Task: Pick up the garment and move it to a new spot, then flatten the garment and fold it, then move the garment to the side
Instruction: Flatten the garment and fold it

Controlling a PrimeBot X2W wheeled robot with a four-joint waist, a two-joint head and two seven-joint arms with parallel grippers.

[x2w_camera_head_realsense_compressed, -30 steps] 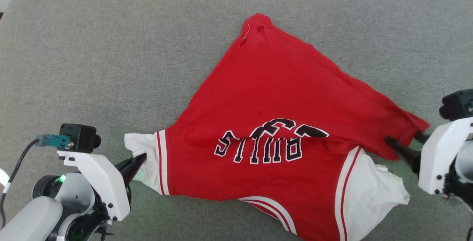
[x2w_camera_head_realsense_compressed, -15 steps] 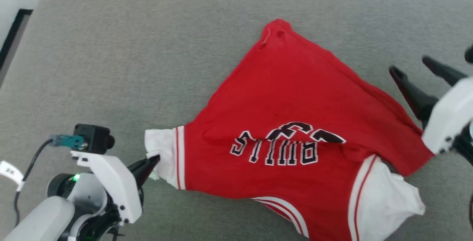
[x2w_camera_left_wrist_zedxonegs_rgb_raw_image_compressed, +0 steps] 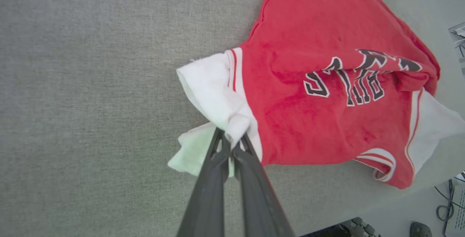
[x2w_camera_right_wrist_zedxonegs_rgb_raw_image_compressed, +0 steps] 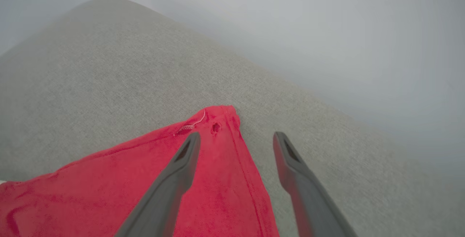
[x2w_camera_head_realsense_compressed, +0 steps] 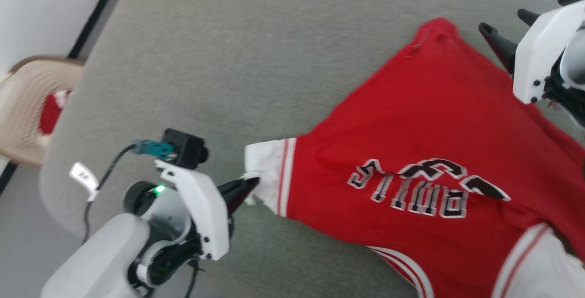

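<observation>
The garment, a red jersey with black white-outlined lettering, lies spread and creased on the grey cushion. My left gripper is shut on its white edging at the near left corner. In the left wrist view the left gripper pinches a bunched fold of that white edging of the garment. My right gripper hangs open above the jersey's far pointed corner. In the right wrist view the open right gripper straddles that corner of the garment without touching it, its left finger over the cloth.
The grey cushion's rounded edge runs down the left. Beyond it stands a beige plastic chair with something red on it, next to a white wall. Cables and gear lie on the floor past the cushion's near edge.
The head camera has swung, shifting the whole picture right. My right gripper left the jersey's right edge and moved, open, to the far corner. The left gripper keeps its hold.
</observation>
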